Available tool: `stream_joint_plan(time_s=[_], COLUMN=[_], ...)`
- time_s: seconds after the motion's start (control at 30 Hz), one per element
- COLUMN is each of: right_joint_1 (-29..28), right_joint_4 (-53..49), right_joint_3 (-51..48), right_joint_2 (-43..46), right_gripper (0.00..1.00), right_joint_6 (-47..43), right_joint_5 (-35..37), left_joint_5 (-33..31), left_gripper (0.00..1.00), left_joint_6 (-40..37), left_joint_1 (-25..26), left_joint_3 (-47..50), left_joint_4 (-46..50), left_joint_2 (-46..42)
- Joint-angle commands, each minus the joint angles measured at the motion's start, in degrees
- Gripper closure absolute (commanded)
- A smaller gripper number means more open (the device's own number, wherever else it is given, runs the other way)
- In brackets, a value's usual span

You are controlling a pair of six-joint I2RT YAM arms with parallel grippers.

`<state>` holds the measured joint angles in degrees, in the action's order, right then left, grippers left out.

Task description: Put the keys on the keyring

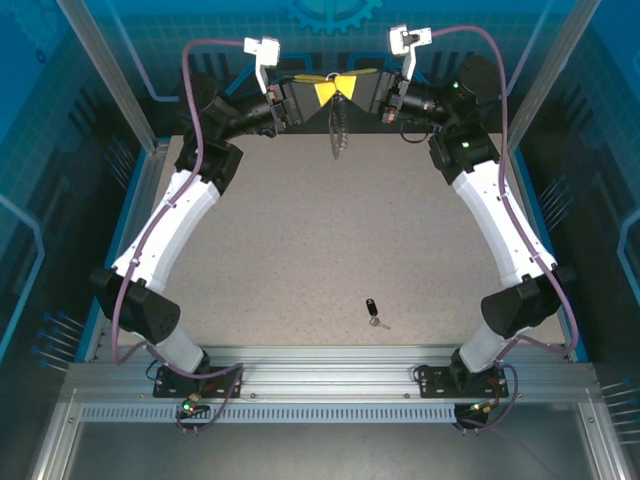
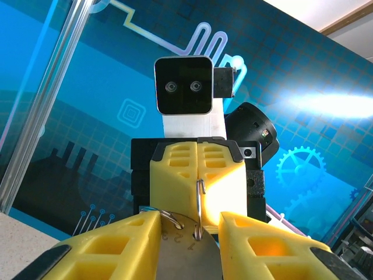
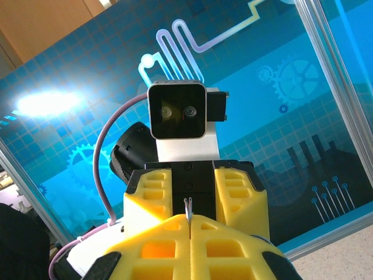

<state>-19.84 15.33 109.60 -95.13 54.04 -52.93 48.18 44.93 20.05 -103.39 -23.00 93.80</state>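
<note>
A small key (image 1: 373, 311) with a black head and a short silver blade lies on the table near the front, far from both grippers. Both grippers meet high at the back. My left gripper (image 2: 189, 226) is closing on a round grey metal tag (image 2: 183, 248) stamped with digits. The keyring (image 2: 200, 201), a thin silver wire loop, passes through a hole in the tag. My right gripper (image 3: 190, 220) is shut on that loop, whose tip (image 3: 187, 205) pokes out above its fingers. In the top view the tag hangs beneath the left gripper (image 1: 322, 92) and right gripper (image 1: 352, 88).
Speckled table (image 1: 300, 240) with blue panel walls around it. Aluminium posts stand at the back left (image 1: 110, 70) and back right (image 1: 555, 70). A metal rail (image 1: 320, 385) runs along the front edge between the arm bases.
</note>
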Motion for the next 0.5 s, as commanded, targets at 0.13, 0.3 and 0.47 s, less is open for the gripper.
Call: stream_joint_plan(time_s=[0.13,0.3,0.47], right_joint_1=[-0.8,-0.7,0.1], right_joint_4=[2.9,2.7,2.1], right_joint_3=[-0.4,-0.5,-0.1], right_joint_2=[-0.3,-0.4,-0.6], right_gripper=[1.00,1.00,0.96], right_joint_6=[0.6,0.6,1.3], right_joint_5=[-0.1,0.3,0.7], left_joint_5=[-1.1,-0.5,0.1], left_gripper=[0.77,0.97,1.00], left_joint_6=[-1.0,-0.9,-2.0], left_joint_1=[0.4,0.5,0.6], left_joint_3=[-2.0,-1.4,-0.6], left_joint_4=[-2.6,-3.1,-2.4], left_joint_2=[0.6,0.4,-0.3])
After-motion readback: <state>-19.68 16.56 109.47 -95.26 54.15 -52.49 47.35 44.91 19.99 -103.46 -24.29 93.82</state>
